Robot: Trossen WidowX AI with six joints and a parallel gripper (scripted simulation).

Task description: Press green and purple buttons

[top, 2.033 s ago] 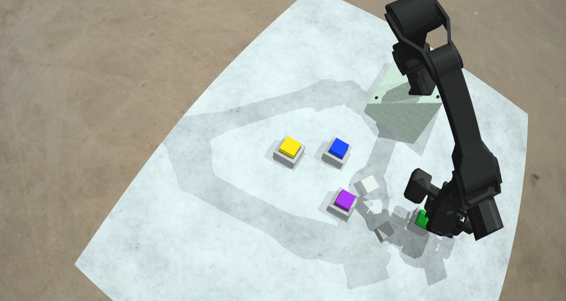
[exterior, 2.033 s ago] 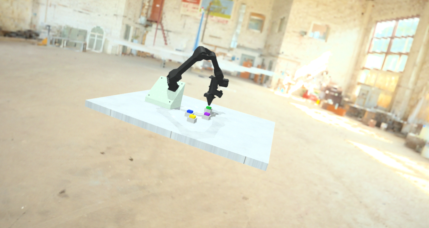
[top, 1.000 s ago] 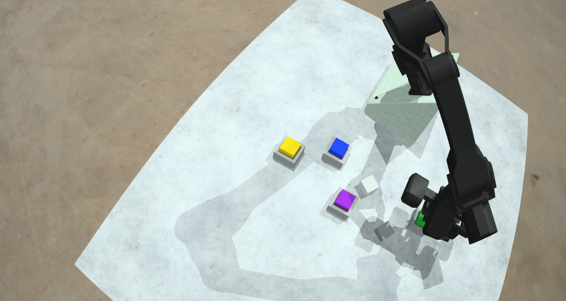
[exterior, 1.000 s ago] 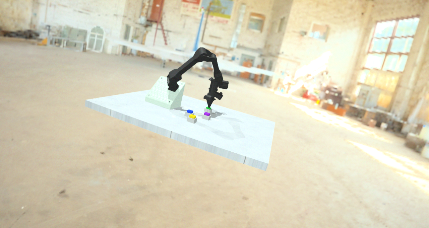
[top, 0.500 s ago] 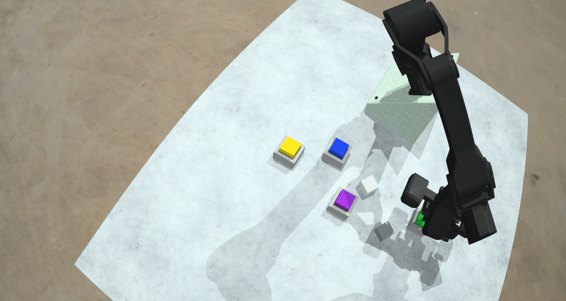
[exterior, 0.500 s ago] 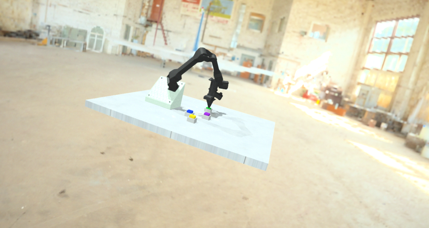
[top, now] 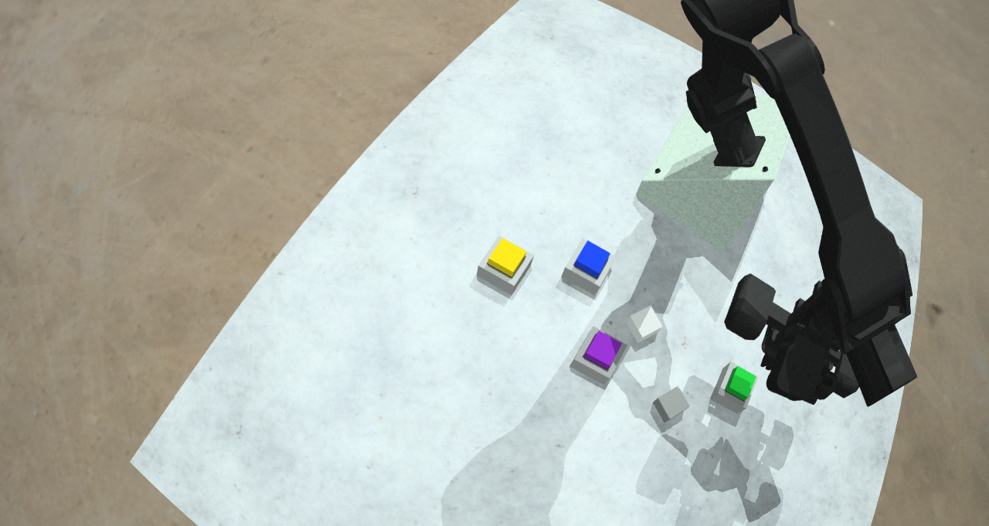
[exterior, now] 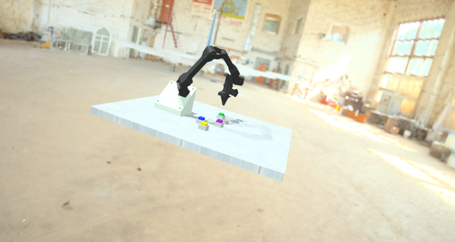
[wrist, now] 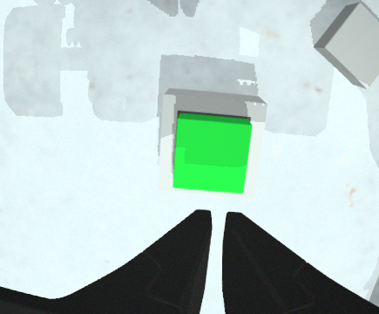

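The green button (top: 740,382) (exterior: 221,114) (wrist: 211,153) stands raised in its grey housing, with nothing touching it. The purple button (top: 602,349) (exterior: 219,121) is also raised in its housing, left of the green one in the top view. My gripper (exterior: 223,104) (wrist: 216,226) is shut with nothing held, only a thin gap between the fingertips. It hangs well above the table, above the green button in the exterior view. In the wrist view the fingertips appear just below the green button's near edge. In the top view the fingertips are hidden by the arm.
A yellow button (top: 507,256) (exterior: 204,123) and a blue button (top: 592,259) (exterior: 201,118) stand farther left. A white block (top: 646,323) sits close beside the purple button. A grey block (top: 671,405) (wrist: 360,44) lies between the purple and green buttons.
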